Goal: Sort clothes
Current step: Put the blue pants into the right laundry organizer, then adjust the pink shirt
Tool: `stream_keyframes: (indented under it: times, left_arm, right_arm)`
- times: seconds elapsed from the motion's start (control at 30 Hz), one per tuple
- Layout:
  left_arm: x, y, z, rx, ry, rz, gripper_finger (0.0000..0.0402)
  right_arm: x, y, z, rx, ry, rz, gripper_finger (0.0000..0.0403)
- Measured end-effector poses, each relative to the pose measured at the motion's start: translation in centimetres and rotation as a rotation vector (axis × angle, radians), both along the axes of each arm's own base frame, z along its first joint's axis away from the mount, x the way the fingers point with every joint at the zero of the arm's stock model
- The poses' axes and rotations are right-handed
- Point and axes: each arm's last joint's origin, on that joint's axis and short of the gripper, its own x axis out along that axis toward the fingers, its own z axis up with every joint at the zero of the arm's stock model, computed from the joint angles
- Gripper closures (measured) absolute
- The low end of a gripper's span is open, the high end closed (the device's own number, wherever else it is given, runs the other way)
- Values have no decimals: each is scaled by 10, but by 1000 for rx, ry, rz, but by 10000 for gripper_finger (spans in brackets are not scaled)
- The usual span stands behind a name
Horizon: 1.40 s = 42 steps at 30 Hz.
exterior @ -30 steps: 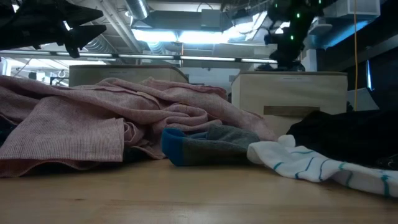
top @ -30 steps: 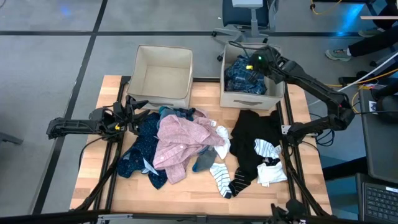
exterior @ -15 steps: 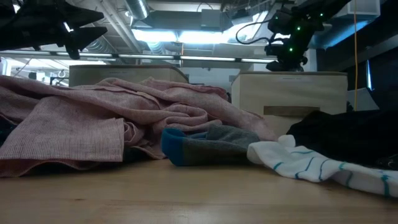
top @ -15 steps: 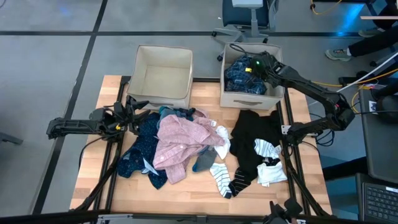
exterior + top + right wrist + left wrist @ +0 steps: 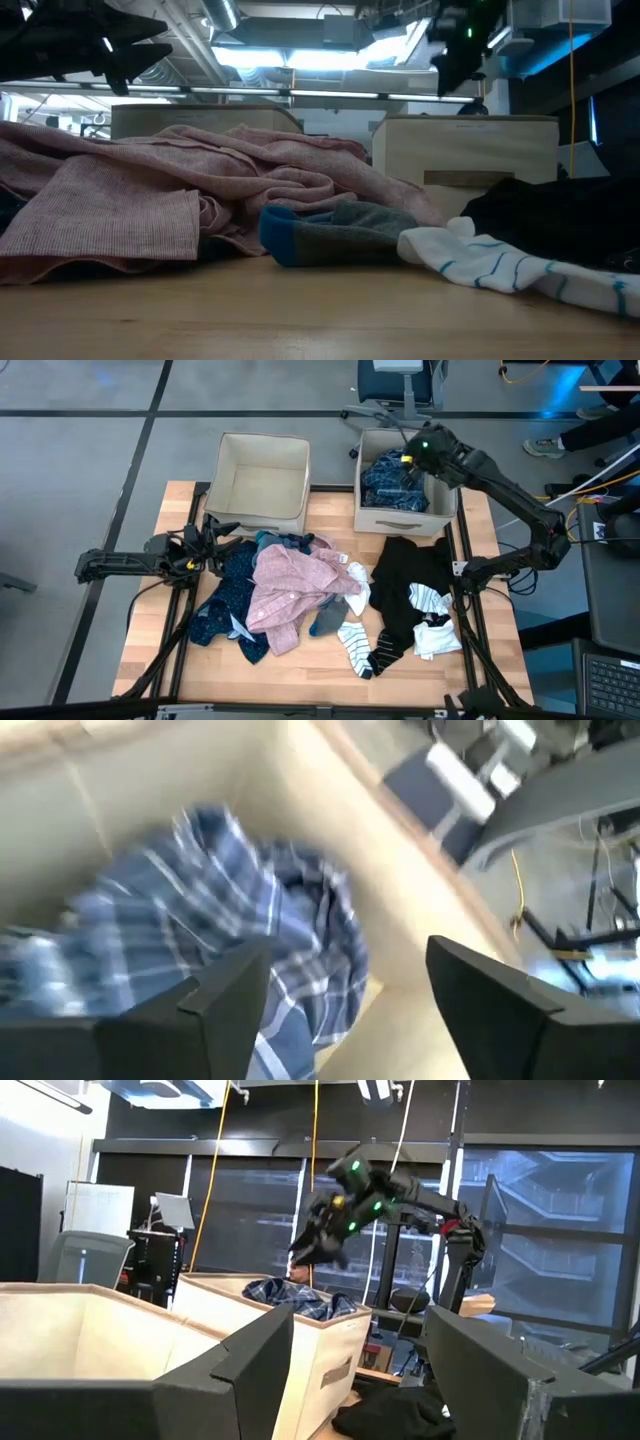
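I see the blue plaid shirt (image 5: 388,478) crumpled in the right bin (image 5: 404,517), upper right of the high view, directly beneath my right pincer (image 5: 412,457), whose fingers are spread and grasp nothing. The shirt is rumpled, blue with pale checks. My left pincer (image 5: 222,532) waits released at the counter's (image 5: 330,670) left edge, beside the navy dotted top (image 5: 228,592) and pink shirt (image 5: 290,592).

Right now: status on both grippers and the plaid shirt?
Right gripper open, empty, above the right bin. Blue plaid shirt lies inside that bin, released. Left gripper open, waiting by the clothes pile. Left bin empty; nothing in the way.
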Motion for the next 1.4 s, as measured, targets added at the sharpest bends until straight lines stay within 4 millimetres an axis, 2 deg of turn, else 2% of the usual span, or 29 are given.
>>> stream_keyframes:
  times: [0.1, 0.2, 0.37, 0.5, 0.63, 0.87, 1.17, 1.4]
  left_arm:
    - [0, 0, 0, 0, 0, 0, 184]
    - [0, 0, 0, 0, 0, 0, 184]
    - [0, 0, 0, 0, 0, 0, 184]
    - [0, 0, 0, -1, 0, 0, 184]
    - [0, 0, 0, -3, -1, -1, 184]
    - [0, 0, 0, -3, -1, -1, 184]
    - [0, 0, 1, -1, -8, 0, 184]
    - [0, 0, 1, -3, -9, -1, 184]
  right_arm:
    - [6, 18, 24, -12, -58, 48, 122]
    - [16, 42, 39, 41, -128, 158, 121]
    - [37, 87, 36, 184, -175, 371, 121]
    - [52, 121, 16, 292, -145, 495, 121]
    - [61, 151, -12, 370, -76, 557, 121]
    - [64, 187, -68, 499, 25, 593, 121]
    - [66, 206, -127, 516, 36, 637, 121]
    - [66, 206, -148, 510, 10, 648, 121]
